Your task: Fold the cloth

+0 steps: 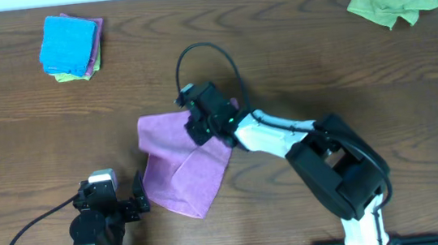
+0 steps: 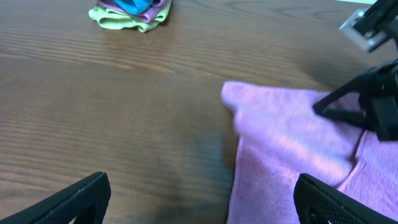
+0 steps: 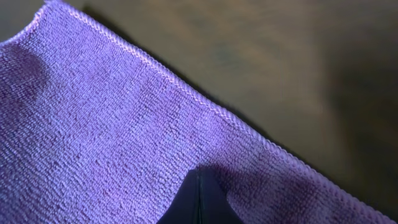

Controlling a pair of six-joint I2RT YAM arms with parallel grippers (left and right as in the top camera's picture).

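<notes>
i can read no words, labels, brands or numbers in any of my three views. no sign or marking shows clearly enough to make out.

A small pile of folded cloths (image 1: pixel 71 47), soft blue on top with purple and green under it, is sitting at the far left corner of the brown wooden tabletop (image 1: pixel 41 133). A crumpled light green cloth (image 1: pixel 392 0) is lying well apart from it, at the far right corner.
</notes>
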